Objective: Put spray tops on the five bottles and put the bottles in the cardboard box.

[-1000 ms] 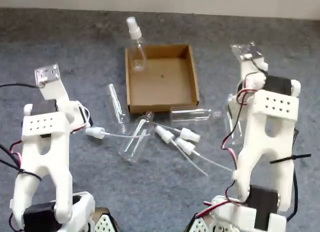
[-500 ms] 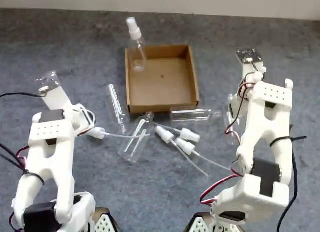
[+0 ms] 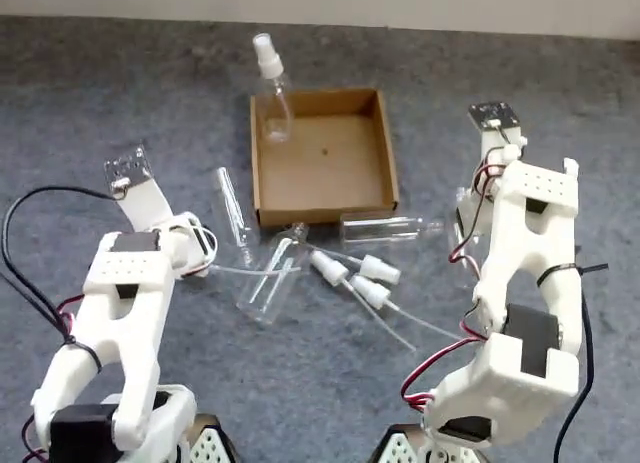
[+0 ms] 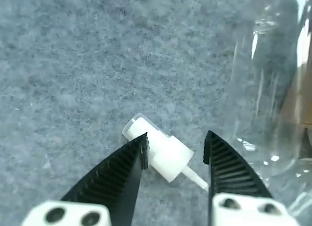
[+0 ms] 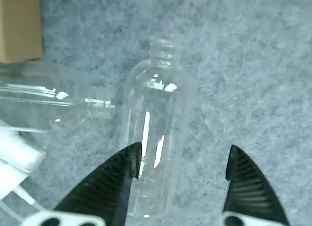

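Here both stand open: the left gripper (image 4: 176,138) straddles a spray top (image 4: 163,156) toward the table's left edge, the right gripper (image 5: 185,150) a bottle (image 5: 153,123) toward the right edge. Close squarely on each body so neither rolls.

Five clear bottles (image 3: 385,228): one capped, four open. Four loose spray tops (image 3: 378,271). One cardboard box (image 3: 325,215). Two arms (image 3: 125,303).

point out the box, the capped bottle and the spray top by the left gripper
box (image 3: 330,178): high view, bare floor
capped bottle (image 3: 275,108): high view, clear body
spray top (image 4: 165,155): left wrist view, white body
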You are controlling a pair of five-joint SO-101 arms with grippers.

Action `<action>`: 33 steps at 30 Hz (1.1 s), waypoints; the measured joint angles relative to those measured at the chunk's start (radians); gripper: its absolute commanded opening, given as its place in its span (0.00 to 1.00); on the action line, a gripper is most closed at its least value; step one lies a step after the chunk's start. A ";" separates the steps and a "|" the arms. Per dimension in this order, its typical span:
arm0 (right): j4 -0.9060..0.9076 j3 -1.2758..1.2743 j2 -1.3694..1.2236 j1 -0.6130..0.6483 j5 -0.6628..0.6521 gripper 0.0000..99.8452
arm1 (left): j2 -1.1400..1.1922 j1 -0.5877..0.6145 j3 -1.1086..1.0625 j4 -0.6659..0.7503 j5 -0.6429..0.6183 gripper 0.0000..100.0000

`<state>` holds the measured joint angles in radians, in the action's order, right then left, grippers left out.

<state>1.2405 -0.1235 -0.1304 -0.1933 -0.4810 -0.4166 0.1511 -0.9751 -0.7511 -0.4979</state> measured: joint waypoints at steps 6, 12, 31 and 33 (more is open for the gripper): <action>0.000 0.000 0.000 0.000 0.000 0.24 | 0.000 -0.023 -0.018 0.009 0.000 0.17; 0.000 0.000 0.000 0.000 0.000 0.24 | 0.023 -0.023 -0.020 0.011 0.040 0.08; 0.000 0.000 0.000 0.000 -0.028 0.24 | 0.180 0.009 0.175 -0.209 0.494 0.07; 0.000 0.000 0.000 0.000 -0.028 0.24 | 0.181 0.038 0.184 -0.230 0.557 0.07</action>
<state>1.2405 -0.1235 -0.1304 -0.1933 -0.5086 -0.2355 0.1895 -0.7910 -0.9812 0.0591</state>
